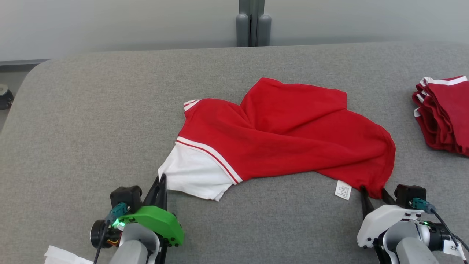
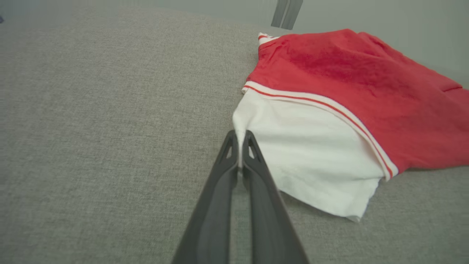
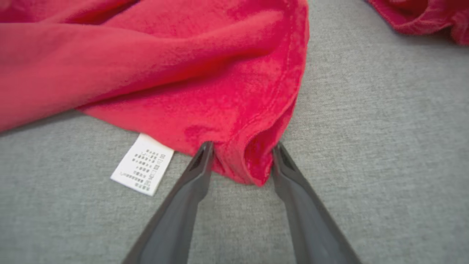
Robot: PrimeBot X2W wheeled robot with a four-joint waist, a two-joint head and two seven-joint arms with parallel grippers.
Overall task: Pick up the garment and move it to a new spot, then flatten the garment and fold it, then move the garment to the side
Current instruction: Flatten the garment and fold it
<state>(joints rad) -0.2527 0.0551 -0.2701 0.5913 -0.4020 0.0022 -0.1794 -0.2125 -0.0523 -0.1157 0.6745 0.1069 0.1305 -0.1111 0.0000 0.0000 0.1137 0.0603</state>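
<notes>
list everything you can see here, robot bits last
garment: 1, red with a white panel and stripes, crumpled mid-table
care label: 1, white, at the garment's near hem, right side
folded pile: 1, red with white trim, at the table's right edge
table: 1, grey fabric top, under the clothes
post: 1, grey, behind the table's far edge, centre
dark object: 1, blackish, past the table's left edge, too cut off to identify
white item: 1, white, head view's bottom left corner, unclear what
left gripper: 1, green housing, dark fingers shut on the garment's white corner
right gripper: 1, white housing, dark fingers open either side of the red corner
</notes>
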